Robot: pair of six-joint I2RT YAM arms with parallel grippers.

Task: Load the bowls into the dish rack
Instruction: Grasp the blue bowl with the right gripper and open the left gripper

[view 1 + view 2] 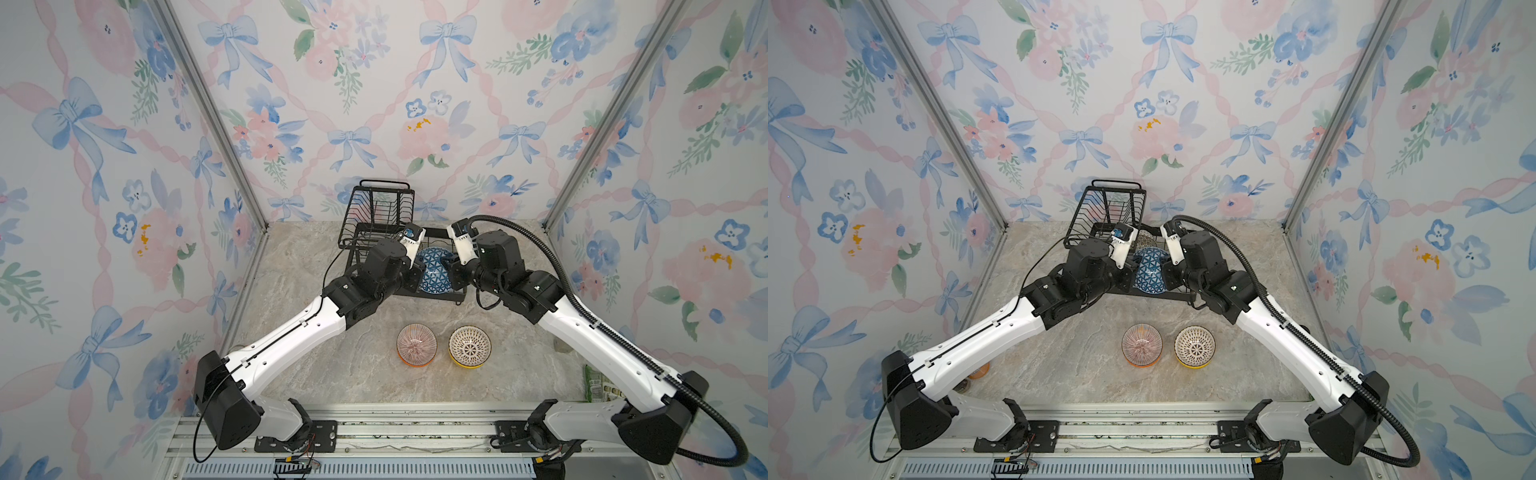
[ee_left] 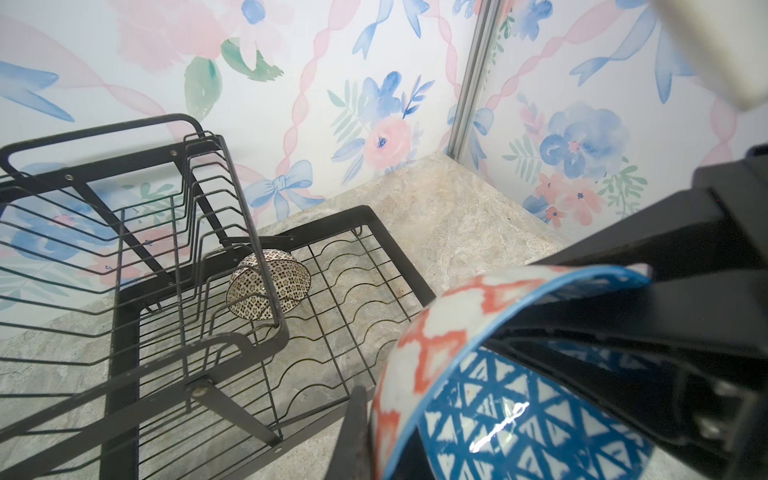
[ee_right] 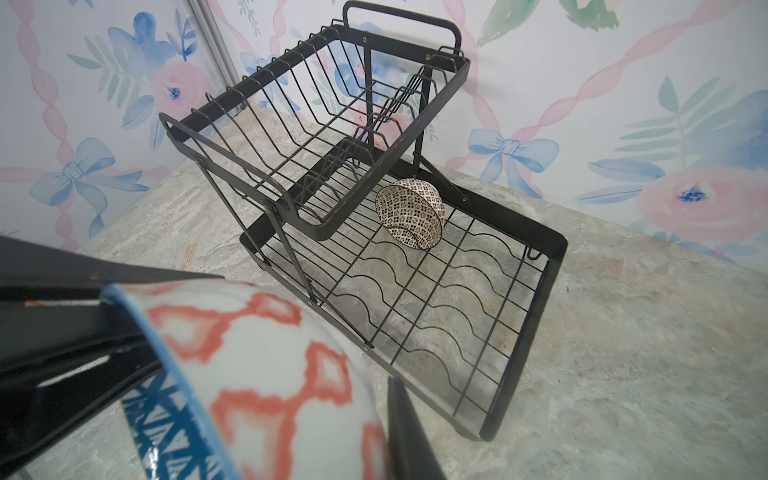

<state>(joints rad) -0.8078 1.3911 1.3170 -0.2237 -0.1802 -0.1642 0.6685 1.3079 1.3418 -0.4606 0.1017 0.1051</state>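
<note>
Blue bowl (image 1: 434,272) — left end effector (image 2: 428,361), right end effector (image 3: 257,340) clamping opposite rim edges — over dish rack (image 3: 533,309).

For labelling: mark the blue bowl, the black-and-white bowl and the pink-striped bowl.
blue bowl (image 1: 434,270), a top view, its triangle-patterned face.
black-and-white bowl (image 3: 407,219), right wrist view, its inside.
pink-striped bowl (image 1: 416,344), a top view, its inside centre.

Marble tbl (image 1: 332,374): rack (image 1: 384,182), pink-bowl stack (image 1: 416,345), lattice-bowl stack (image 1: 469,347).

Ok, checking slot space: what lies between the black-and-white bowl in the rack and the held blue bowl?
Only bare dish rack wires, from black-and-white bowl to blue bowl, seen in the right wrist view.
</note>
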